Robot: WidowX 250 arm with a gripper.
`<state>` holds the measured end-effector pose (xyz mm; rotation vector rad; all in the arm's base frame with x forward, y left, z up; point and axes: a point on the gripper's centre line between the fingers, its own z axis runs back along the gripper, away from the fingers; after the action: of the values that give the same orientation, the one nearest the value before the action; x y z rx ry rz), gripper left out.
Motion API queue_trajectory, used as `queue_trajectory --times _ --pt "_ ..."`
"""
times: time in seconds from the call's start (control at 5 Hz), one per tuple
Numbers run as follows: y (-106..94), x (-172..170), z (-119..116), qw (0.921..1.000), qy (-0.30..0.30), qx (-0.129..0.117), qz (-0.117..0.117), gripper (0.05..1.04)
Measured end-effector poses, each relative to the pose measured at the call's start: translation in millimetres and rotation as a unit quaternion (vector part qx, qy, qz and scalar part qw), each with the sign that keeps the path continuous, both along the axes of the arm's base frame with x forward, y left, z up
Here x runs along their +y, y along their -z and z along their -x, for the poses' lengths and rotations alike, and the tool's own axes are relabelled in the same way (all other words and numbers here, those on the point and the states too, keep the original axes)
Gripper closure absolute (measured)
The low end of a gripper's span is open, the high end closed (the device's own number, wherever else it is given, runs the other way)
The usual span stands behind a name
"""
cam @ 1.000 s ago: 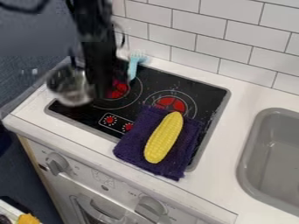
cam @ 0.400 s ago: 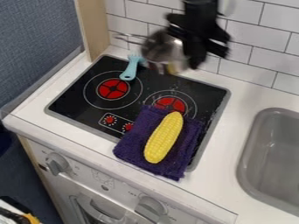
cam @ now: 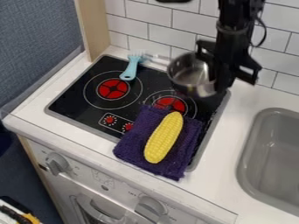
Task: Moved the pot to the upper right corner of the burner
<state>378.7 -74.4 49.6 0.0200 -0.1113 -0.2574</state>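
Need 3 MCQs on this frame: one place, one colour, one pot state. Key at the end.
1. Where is the corn?
A) in the sink
B) on the cloth
C) in the pot

2. What colour is the utensil on the stove's far-left part?
A) light blue
B) orange
C) green

3. What state is the pot in?
A) lidded
B) upside down
C) upright or slightly tilted, no lid, held by the claw

Key:
1-B: the corn lies across the cloth, purple showing on both sides.
2-A: handle and head are both light blue.
3-C: its inside shows through the open mouth, and the claw is at its rim.
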Motion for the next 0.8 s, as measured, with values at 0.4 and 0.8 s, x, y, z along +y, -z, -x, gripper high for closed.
queue_trajectory --times 0.4,0.8 --pt "36.1 3 -4 0.9993 0.014 0.029 -0.022 1.006" --pt "37.1 -4 -2 0.9992 0.022 0.03 -0.015 0.791"
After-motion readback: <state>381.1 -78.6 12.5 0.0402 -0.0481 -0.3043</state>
